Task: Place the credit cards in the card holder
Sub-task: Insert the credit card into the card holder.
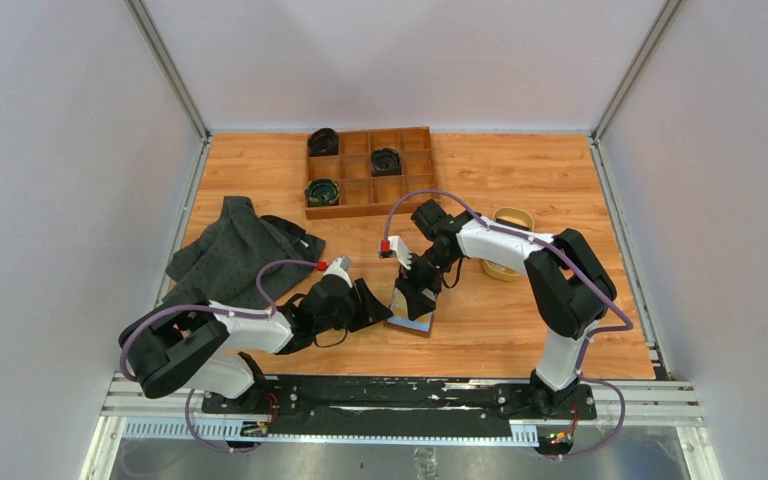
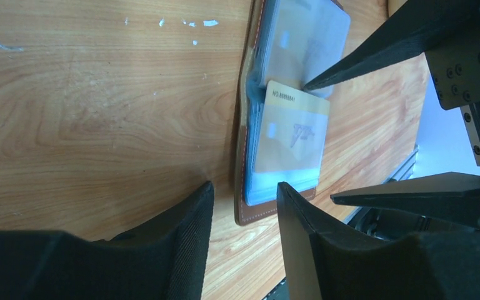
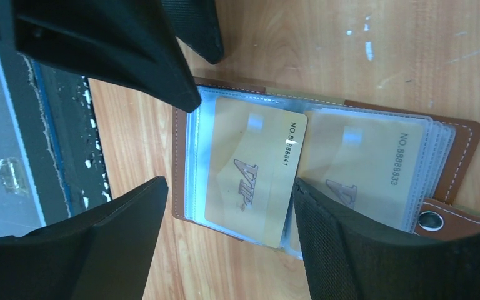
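Wooden tabletop (image 1: 560,180), near-edge centre: the card holder (image 1: 415,318) lies open. A yellow card (image 3: 256,169) sits part-way in a sleeve, long axis parallel to the fold. The right gripper (image 3: 230,187) straddles it, fingers apart. The left gripper (image 2: 244,190), fingers apart, brackets the holder's end edge.

A table (image 1: 520,170) with an orange-brown wood-grain top sits inside a closed booth — a plain pale grey back wall (image 1: 400,60) at its far edge, a left wall (image 1: 50,200) and a right wall (image 1: 730,200) of the same colour along its sides. Two aluminium posts (image 1: 168,65) rise from the far corners. Along the near edge run aluminium rails (image 1: 150,400), with a dull metal sheet (image 1: 360,460) below them. The light is soft and even — shadows are faint. Close up, the wood carries small white flecks (image 2: 187,24).
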Controlling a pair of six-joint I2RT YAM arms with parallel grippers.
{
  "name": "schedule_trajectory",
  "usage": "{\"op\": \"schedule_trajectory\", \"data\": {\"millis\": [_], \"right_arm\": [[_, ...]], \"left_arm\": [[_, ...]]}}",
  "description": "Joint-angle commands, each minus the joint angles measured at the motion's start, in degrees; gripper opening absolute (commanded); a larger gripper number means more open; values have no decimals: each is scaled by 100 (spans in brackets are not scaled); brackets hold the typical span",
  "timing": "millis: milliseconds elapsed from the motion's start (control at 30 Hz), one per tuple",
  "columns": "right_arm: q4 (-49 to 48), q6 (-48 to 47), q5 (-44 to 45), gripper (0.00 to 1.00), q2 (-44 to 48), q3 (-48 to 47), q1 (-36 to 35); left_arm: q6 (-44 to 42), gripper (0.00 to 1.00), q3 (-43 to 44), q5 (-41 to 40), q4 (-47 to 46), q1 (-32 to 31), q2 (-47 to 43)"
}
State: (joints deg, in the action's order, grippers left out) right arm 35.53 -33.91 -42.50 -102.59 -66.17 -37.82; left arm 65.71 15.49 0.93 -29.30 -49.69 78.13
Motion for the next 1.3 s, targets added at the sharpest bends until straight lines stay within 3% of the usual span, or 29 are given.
{"op": "schedule_trajectory", "data": {"millis": [0, 367, 733, 1067, 1267], "right_arm": [[374, -98, -483, 76, -127, -12, 26], [820, -298, -997, 71, -337, -169, 22], [543, -612, -528, 73, 603, 68, 70], [293, -198, 4, 73, 394, 32, 113], [271, -165, -54, 73, 435, 52, 152]], "left_arm": [[-127, 46, 136, -14, 73, -43, 174], [-210, 47, 242, -28, 65, -40, 302], [-325, 56, -21, -84, 67, -47, -425], [467, 64, -397, -84, 74, -638, -652], [1117, 64, -335, -716, 66, -1011, -369]]}}
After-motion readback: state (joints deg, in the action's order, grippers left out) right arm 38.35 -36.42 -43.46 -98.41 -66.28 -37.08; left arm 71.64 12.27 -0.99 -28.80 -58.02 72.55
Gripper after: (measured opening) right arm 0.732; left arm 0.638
